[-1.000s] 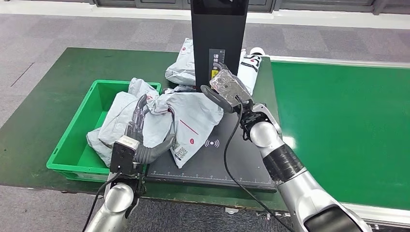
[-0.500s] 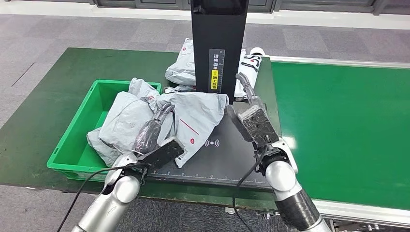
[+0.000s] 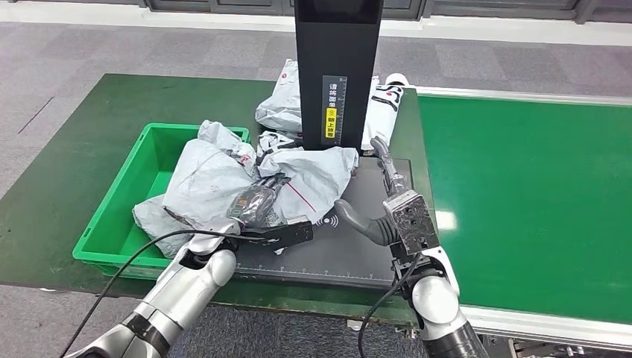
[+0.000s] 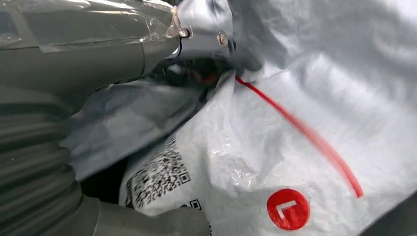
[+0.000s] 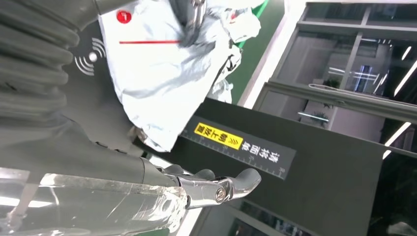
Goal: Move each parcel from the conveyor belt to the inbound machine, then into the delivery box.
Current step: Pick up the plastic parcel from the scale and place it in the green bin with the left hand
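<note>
A grey parcel [image 3: 313, 175] with a red stripe and a red logo lies crumpled on the black platform [image 3: 350, 250] of the inbound machine, its left part reaching over the green delivery box [image 3: 112, 216]. My left hand [image 3: 257, 203] lies over the parcel's near-left part. The left wrist view shows a fold of the parcel [image 4: 275, 147] caught between the fingers [image 4: 98, 39] and the thumb. My right hand [image 3: 387, 198] stands open over the platform's right side, fingers spread, apart from the parcel [image 5: 157, 83].
The machine's black column [image 3: 337, 67] rises right behind the parcel. Another grey parcel [image 3: 201, 183] fills the box. More parcels [image 3: 279, 101] lie behind the column. The green conveyor belt [image 3: 522, 194] runs along the right.
My right hand has moved away from the column and drawn back toward me, open. My left arm has swung in and the hand has closed on the parcel, which has bunched up.
</note>
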Action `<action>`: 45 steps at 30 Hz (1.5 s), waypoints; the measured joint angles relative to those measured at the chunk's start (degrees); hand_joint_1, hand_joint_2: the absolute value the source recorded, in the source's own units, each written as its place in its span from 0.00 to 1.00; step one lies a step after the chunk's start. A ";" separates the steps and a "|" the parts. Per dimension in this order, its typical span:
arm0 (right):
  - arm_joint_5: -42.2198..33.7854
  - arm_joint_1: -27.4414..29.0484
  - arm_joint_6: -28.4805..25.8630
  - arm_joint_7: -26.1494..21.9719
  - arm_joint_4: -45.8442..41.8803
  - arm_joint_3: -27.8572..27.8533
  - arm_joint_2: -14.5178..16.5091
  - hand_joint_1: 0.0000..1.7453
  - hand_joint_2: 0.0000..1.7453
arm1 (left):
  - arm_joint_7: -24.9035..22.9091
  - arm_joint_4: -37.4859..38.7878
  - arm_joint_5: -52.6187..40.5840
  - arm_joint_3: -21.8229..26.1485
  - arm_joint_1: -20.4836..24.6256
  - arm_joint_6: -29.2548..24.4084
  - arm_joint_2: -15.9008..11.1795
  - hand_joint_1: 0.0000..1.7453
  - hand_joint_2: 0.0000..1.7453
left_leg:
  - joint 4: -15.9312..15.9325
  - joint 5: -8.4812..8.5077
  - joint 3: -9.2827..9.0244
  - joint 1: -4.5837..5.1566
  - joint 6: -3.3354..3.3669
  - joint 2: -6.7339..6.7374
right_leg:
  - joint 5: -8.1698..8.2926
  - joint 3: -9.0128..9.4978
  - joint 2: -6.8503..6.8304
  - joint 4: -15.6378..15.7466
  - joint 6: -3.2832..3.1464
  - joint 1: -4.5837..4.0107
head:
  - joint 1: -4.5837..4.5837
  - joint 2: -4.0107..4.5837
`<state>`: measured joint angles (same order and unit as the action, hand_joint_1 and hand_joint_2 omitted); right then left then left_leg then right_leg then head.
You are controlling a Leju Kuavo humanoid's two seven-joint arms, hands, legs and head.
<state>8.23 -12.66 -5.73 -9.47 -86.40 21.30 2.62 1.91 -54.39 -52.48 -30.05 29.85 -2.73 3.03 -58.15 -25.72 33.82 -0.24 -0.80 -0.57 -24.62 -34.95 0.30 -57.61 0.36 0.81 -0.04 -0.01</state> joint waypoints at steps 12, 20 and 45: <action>0.31 3.84 1.75 -0.39 -2.80 -1.81 1.09 0.00 1.00 | 1.82 8.52 -0.57 -1.81 5.01 1.34 0.96 1.00 1.00 | 0.00 0.00 -0.01 0.00 0.00 0.03 | 0.01 0.02 0.01 0.00 0.00 0.01 | 0.00 0.01; 0.86 5.54 2.78 -0.84 -4.48 -2.64 1.57 0.00 1.00 | 2.35 9.06 -0.46 -2.79 5.10 2.11 0.71 1.00 1.00 | 0.00 0.00 -0.01 0.00 0.00 0.03 | 0.01 0.02 0.00 0.00 0.00 0.00 | 0.00 0.01; 1.54 11.28 0.92 0.04 -8.87 -6.74 1.95 0.00 1.00 | 0.92 -14.44 12.04 9.58 4.24 -16.52 -4.31 1.00 1.00 | 0.02 0.01 0.07 -0.05 -0.01 0.10 | 0.01 -0.08 0.06 -0.03 -0.01 -0.03 | 0.00 0.00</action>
<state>9.77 -1.39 -4.81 -9.43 -95.27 14.56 4.57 2.83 -68.83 -40.44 -20.47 34.09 -19.25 -1.28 -58.13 -25.70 33.88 -0.29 -0.81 -0.47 -24.61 -35.03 0.36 -57.64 0.36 0.78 -0.04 -0.01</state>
